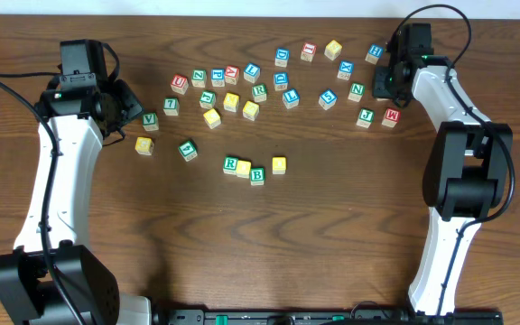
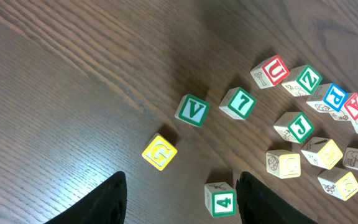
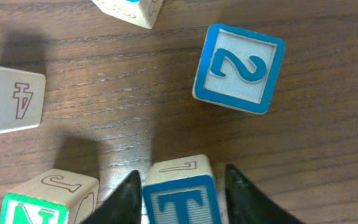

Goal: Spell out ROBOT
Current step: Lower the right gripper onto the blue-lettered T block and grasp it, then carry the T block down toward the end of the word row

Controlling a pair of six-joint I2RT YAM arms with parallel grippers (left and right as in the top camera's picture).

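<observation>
Though cropped by the lower edge of the right wrist view, reads plainly as a blue-framed T block (image 3: 182, 199), sitting on the tabletop (image 3: 328, 155) right between the fingers of the right claw (image 3: 181, 175). Hugged closely on both sides, one finger against it, a thin strip of wood seemingly showing at the other; cannot tell whether pinched or merely straddled. Just ahead of that claw, a blue 2 block (image 3: 239, 68), apart from the T. Off to one side, a block with a 4 on its flank (image 3: 17, 99) and a green-framed N block (image 3: 36, 208), both cut by the frame. At the top edge, only a corner of another block (image 3: 129, 9), face unreadable.

From overhead, fingertips buried under the right arm's wrist housing, T reduced to a pale sliver at its edge. Shows instead something outside both wrist views: green-framed R (image 1: 230, 164), a yellow block (image 1: 244, 168) and green-framed B (image 1: 257, 175) set edge to edge, as far as can be told, in a slightly slanting row. Second yellow block (image 1: 279, 165) just beside the B with a gap. All four well apart from both claws, roughly midway between them. Yellow letters too faint to read.

Left claw (image 2: 180, 177) spread wide, gripping nothing, hanging over bare wood. Only the two dark fingertips in frame, rest cut off below. Near one fingertip, a green 4 block (image 2: 220, 199); farther ahead, a yellow G block (image 2: 160, 152) and a green V block (image 2: 192, 110).
</observation>
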